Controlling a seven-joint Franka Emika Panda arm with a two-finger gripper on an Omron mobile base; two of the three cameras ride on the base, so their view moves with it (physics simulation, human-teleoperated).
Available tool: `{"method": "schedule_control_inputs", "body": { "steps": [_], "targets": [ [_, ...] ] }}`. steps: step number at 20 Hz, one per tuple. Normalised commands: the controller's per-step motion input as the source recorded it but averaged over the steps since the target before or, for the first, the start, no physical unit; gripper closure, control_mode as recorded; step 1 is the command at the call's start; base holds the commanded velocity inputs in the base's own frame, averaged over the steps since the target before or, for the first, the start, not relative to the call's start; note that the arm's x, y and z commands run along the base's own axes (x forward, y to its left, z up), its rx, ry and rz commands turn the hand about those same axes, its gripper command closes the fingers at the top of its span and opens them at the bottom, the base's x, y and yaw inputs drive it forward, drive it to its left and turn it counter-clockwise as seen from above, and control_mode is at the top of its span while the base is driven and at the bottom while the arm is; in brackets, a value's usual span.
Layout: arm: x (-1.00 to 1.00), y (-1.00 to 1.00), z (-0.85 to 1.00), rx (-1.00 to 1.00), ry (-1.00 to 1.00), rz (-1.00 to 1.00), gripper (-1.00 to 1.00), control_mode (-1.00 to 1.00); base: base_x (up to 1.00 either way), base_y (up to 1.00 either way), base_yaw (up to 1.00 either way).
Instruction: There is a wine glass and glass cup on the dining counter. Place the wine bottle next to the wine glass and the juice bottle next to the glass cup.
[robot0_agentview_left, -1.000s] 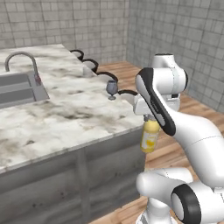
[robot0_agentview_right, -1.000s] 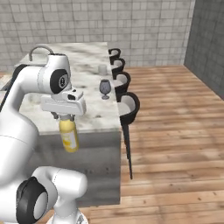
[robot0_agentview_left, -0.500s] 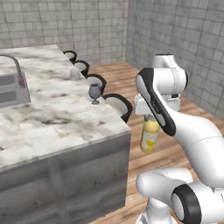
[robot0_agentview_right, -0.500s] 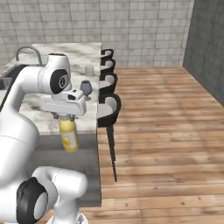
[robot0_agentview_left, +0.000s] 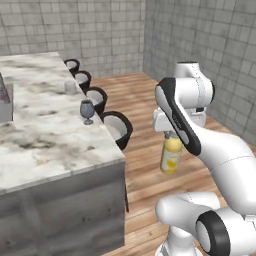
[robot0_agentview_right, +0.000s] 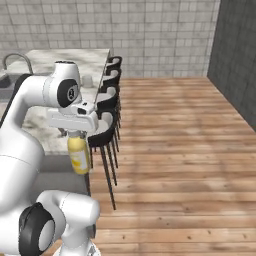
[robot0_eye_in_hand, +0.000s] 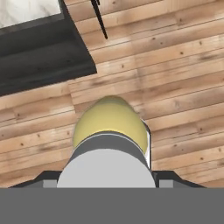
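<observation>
Yellow juice bottle (robot0_agentview_left: 171, 155) hangs upright by its cap from the gripper (robot0_agentview_left: 172, 134), whose jaws are closed part-way around it, out over the wooden floor (robot0_agentview_right: 170, 150) just past the counter (robot0_agentview_left: 45, 135) corner. On the marble top, the wine glass (robot0_agentview_left: 87, 110) stands near the stool-side edge, with the cup (robot0_agentview_left: 70, 87) farther along.

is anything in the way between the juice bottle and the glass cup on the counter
Yes. The juice bottle hangs in the gripper over the wood floor, off the dining counter corner. The black stools and the wine glass stand between it and the glass cup.
</observation>
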Motion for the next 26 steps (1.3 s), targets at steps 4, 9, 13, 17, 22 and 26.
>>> {"method": "schedule_control_inputs", "body": {
  "steps": [4, 9, 13, 17, 22, 26],
  "targets": [
    [0.0, 0.0, 0.0, 0.0, 0.0, 0.0, 1.0, 1.0, 0.42, -0.56, 0.08],
    [0.0, 0.0, 0.0, 0.0, 0.0, 0.0, 1.0, 1.0, 0.42, -0.53, 0.12],
    [0.0, 0.0, 0.0, 0.0, 0.0, 0.0, 1.0, 1.0, 0.49, -0.48, 0.17],
    [0.0, 0.0, 0.0, 0.0, 0.0, 0.0, 1.0, 1.0, 0.53, -0.45, 0.18],
    [0.0, 0.0, 0.0, 0.0, 0.0, 0.0, 1.0, 1.0, 0.54, -0.45, 0.19],
    [0.0, 0.0, 0.0, 0.0, 0.0, 0.0, 1.0, 1.0, 0.54, -0.45, 0.19]
  ]
}}
